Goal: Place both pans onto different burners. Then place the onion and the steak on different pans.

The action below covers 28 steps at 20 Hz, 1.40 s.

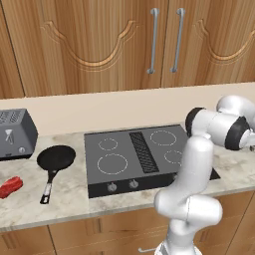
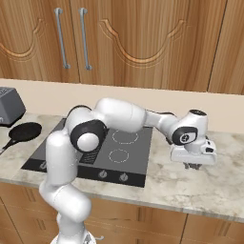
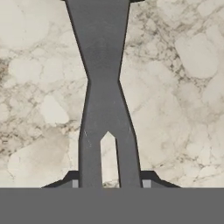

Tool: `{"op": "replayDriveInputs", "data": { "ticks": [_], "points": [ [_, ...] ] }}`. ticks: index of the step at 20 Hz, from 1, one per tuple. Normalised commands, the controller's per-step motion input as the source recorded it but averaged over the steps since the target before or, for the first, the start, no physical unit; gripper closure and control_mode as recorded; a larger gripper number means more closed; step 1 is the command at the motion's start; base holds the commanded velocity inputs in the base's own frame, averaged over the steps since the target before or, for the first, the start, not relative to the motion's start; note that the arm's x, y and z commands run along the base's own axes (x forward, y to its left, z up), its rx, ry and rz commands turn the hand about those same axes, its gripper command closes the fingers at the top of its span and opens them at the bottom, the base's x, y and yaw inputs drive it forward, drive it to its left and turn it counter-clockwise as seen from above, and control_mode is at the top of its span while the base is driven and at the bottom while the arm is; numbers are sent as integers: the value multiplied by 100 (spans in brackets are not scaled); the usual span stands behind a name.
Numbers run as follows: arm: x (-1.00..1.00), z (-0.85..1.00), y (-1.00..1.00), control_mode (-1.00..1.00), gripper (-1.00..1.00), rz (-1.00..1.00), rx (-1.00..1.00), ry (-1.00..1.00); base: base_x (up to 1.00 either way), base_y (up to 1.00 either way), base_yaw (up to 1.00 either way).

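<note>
Gripper [image 2: 192, 166]: it is held low over the bare counter [image 2: 209, 186], to the right of the cooktop [image 2: 136, 164], with the fingers pointed down. The jaws are drawn narrow, almost together.

Hand view: the gripper [image 3: 109, 175] is seen above marbled stone. A flat dark grey bar [image 3: 103, 65] runs up from between the fingertips. It is forked at the bottom, pinched at the middle and widened toward the top. Whether this bar is clamped, or what it belongs to, cannot be told.

Arm: it is stretched from the base across the front of the cooktop to the right side.

Black pan [image 1: 56, 158]: it is set flat on the counter, just left of the cooktop and in front of the toaster [image 1: 15, 133]. Its long handle is pointed toward the counter's front edge. The pan is seen empty.

Steak [image 1: 11, 186]: it is laid on the counter left of the pan's handle, near it but apart from it.

Burners [image 1: 112, 163]: four white rings are marked on the cooktop, two on each side of the black vent grille [image 1: 143, 152]. Nothing is set on the two left rings.
</note>
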Motion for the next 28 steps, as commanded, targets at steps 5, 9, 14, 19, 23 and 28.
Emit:
{"op": "replayDriveInputs", "data": {
  "ticks": [5,9,14,19,23,28],
  "points": [
    [-49,0,62,-100,100,6,-1,0,0,0,0],
    [-35,13,65,-100,100,10,-1,0,0,0,0],
    [-24,13,60,-100,100,16,-1,0,0,0,0],
    [0,16,34,-100,100,17,0,0,0,0,0],
    [1,8,26,-100,100,16,0,0,0,0,0],
    [17,0,28,-100,100,11,0,3,0,0,0]
  ]
}}
